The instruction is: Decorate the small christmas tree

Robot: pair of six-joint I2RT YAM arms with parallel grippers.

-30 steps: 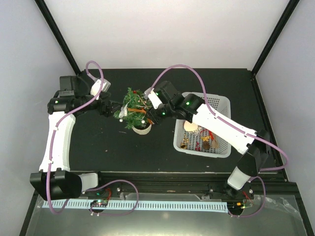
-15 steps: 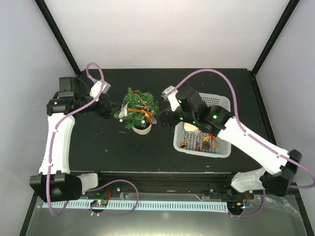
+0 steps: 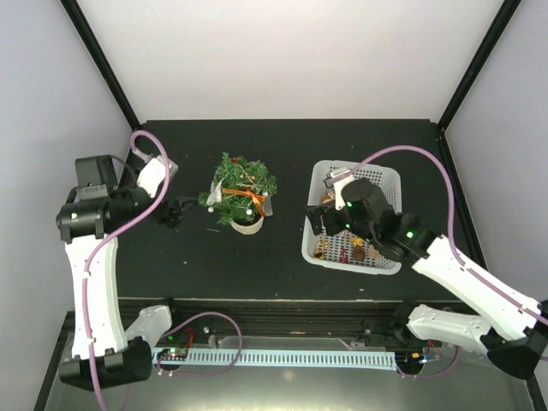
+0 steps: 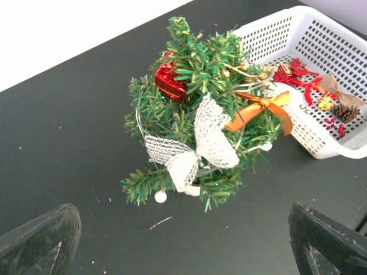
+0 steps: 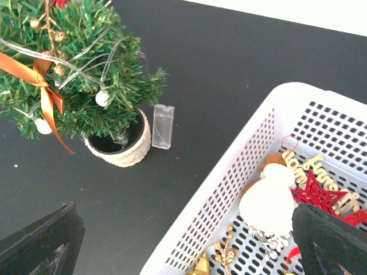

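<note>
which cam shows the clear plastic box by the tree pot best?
Right wrist: the clear rectangular plastic box sits unobstructed beside the whitish pot. Top external shows only a pale sliver; left wrist doesn't show it.

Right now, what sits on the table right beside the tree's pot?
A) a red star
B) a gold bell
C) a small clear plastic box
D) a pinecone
C: the right wrist view shows a small clear plastic box beside the whitish pot of the small christmas tree.

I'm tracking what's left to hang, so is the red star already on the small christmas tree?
No, the red star lies inside the white basket, apart from the small christmas tree.
</note>
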